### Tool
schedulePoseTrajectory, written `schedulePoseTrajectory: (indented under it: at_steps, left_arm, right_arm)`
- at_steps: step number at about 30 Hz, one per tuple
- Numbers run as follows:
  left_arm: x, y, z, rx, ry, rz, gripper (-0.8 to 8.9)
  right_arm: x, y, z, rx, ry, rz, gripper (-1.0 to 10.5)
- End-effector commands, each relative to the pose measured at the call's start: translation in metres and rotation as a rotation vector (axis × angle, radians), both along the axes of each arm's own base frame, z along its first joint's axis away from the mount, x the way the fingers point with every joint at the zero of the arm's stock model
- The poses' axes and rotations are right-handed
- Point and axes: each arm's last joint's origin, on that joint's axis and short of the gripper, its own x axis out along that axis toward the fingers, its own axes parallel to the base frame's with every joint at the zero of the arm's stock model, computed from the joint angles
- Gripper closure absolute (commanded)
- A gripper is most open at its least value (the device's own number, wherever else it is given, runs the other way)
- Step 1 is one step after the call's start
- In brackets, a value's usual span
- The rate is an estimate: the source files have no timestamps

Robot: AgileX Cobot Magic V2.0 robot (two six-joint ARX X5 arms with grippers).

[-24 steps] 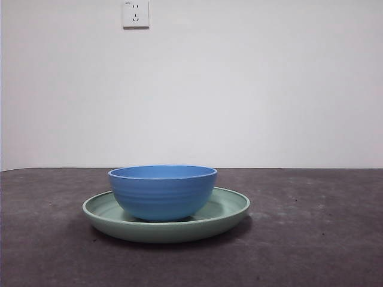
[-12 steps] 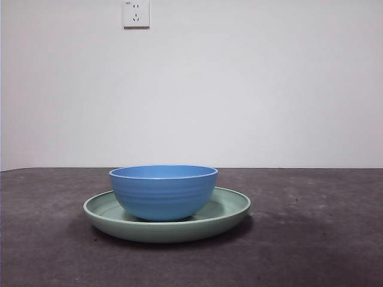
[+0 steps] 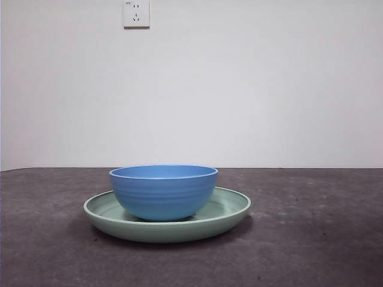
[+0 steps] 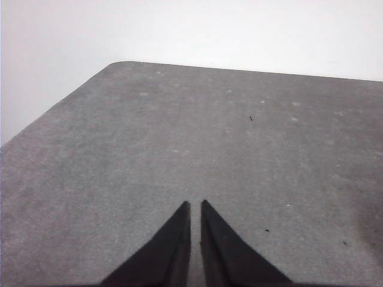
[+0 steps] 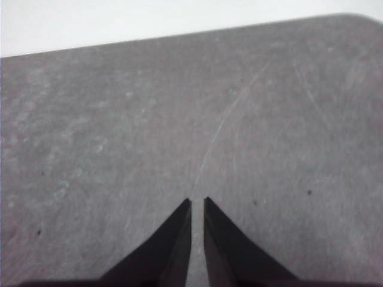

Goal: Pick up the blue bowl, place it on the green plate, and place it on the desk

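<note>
The blue bowl (image 3: 163,192) stands upright inside the green plate (image 3: 230,206), which rests on the dark grey desk (image 3: 317,239) in the front view. Neither arm shows in that view. My left gripper (image 4: 195,206) hangs over bare desk (image 4: 179,137), its jaws shut with only a thin slit between them and nothing held. Above another bare patch of desk (image 5: 149,131), my right gripper (image 5: 197,203) is also shut and empty. Bowl and plate are out of both wrist views.
A white wall with a power socket (image 3: 136,14) rises behind the desk. A rounded desk corner (image 4: 116,64) shows in the left wrist view, and another corner (image 5: 359,18) in the right wrist view. A thin scratch (image 5: 230,116) runs across the desk.
</note>
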Motion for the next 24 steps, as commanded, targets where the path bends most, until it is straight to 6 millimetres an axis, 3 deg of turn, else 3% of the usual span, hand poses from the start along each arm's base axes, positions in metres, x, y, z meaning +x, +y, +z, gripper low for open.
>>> schedulePoseTrajectory:
  at_steps: [1, 14, 24]
  left_arm:
    - [0.0012, 0.0002, -0.0056, 0.016, 0.007, 0.002, 7.85]
    - [0.0012, 0.0002, -0.0056, 0.016, 0.008, 0.002, 7.86]
    - [0.0012, 0.0002, -0.0056, 0.016, 0.007, 0.002, 7.86]
  right_arm:
    - [-0.0008, -0.0010, -0.0020, -0.060, -0.004, 0.005, 9.2]
    - [-0.0020, -0.0014, 0.0002, -0.184, -0.017, 0.040, 9.2]
    - [-0.0017, -0.0017, 0.0020, -0.175, -0.037, 0.031, 9.2]
